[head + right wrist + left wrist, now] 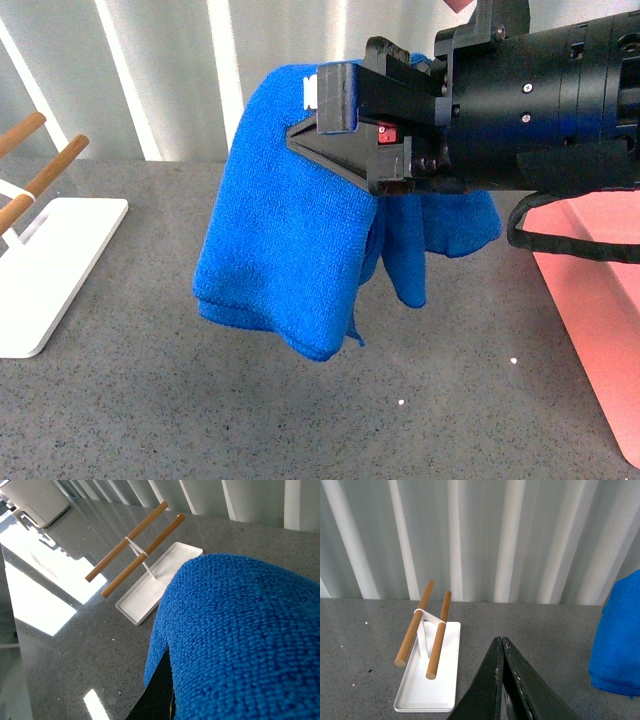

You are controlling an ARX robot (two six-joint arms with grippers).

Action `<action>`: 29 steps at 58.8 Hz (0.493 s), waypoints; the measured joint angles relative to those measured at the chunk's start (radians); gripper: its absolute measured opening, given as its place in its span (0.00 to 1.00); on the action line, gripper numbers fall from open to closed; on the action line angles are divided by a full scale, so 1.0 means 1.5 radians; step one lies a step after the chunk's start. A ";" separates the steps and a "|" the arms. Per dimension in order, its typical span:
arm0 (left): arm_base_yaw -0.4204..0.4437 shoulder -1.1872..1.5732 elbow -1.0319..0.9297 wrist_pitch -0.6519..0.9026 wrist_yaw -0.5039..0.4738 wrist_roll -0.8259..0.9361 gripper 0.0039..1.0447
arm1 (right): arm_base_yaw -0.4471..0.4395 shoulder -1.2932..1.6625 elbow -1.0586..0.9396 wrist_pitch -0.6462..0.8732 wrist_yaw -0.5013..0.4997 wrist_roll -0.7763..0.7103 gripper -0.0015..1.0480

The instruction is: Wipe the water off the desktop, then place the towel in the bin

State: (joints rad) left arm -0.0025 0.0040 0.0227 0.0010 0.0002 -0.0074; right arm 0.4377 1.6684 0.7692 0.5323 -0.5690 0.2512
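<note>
Item one: desk [300, 430], dark grey speckled stone, backed by a pale ribbed wall [520, 540]. Item two: towel [270, 250], royal blue microfibre, not in any container; it hangs in loose folds over the middle of the desk, pinched near its top edge by the right claw [325, 125], whose jaws are clamped on the cloth. In the right wrist view the towel [240, 640] fills the lower right of the frame. Item three: bin [590, 320], salmon pink, at about 4 o'clock from the towel at the desk's right side; only part of it shows, so its contents cannot be told, and the towel is outside it. Item four: rack [50, 260], a white flat base at 9 o'clock from the towel, well apart from it, carrying two slanted wooden rods [425, 630] on a white upright. Item five: left claw [501, 642], jaws pressed together on nothing, poised above the desk near the rack.
</note>
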 joint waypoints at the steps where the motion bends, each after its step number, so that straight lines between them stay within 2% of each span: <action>1: 0.000 0.000 0.000 0.000 0.000 0.000 0.03 | 0.000 0.000 0.000 0.000 0.000 0.000 0.03; 5: 0.000 0.000 0.000 0.000 0.000 0.000 0.03 | 0.000 0.000 0.000 0.000 0.001 0.000 0.03; 8: 0.000 0.000 0.000 0.000 -0.001 0.000 0.10 | 0.000 0.001 0.000 0.000 0.002 0.003 0.03; 15: 0.000 0.000 0.000 0.000 0.000 0.000 0.36 | -0.005 0.030 0.005 -0.051 -0.006 0.000 0.03; 23: 0.000 0.000 0.000 0.000 0.000 0.000 0.59 | -0.017 0.095 0.029 -0.162 -0.004 -0.036 0.03; 29: 0.000 0.000 0.000 0.000 0.000 0.000 0.74 | -0.032 0.160 0.063 -0.255 0.028 -0.076 0.03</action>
State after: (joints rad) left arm -0.0025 0.0036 0.0227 0.0006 -0.0002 -0.0074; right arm 0.3904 1.9083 0.8631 0.1493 -0.5274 0.1368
